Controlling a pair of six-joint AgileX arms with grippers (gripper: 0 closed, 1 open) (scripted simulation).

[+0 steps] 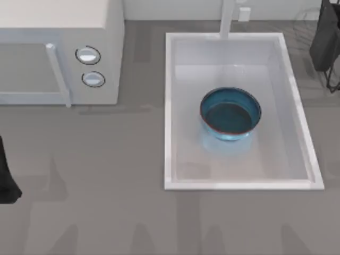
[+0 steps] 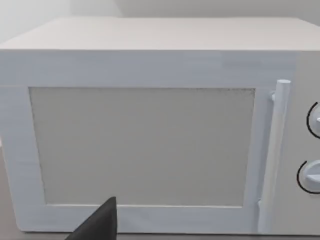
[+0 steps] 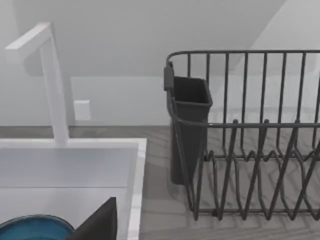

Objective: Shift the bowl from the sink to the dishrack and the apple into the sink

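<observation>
Here we are above the grey tabletop point(image 1: 106, 186), and the bowl point(image 1: 230, 113) sits upright on the floor of the sink point(image 1: 169, 106), close to the middle of the basin and nudged a touch toward 1 o'clock, clear of all four walls. It is glossy blue outside and dark teal inside, with a thin reddish rim on show. The pale faucet point(image 1: 227, 18) rises at the basin's 12 o'clock edge. Over at 10 o'clock on the tabletop stands the white microwave point(image 1: 58, 32), door shut, its bar handle point(image 1: 58, 74) and two round knobs point(image 1: 87, 55) facing down the picture. The left arm point(image 1: 6, 178) is parked right at the 9 o'clock edge, well apart from the sink. Its tool point(image 2: 97, 227) shows as a dark wedge hanging square in front of the microwave door, and I cannot tell whether it is wide or narrow. The right tool point(image 3: 97, 225) is another dark wedge, seen only in its own wrist view, where it overlaps the sink's rim, and again I cannot tell how it is set. From that wrist, beyond the rim stands the dishrack point(image 3: 250, 165), dark wire, with a dark caddy point(image 3: 187, 130) hooked on the end nearest the sink. In the top view the rack lies off the basin's 2 o'clock corner.
</observation>
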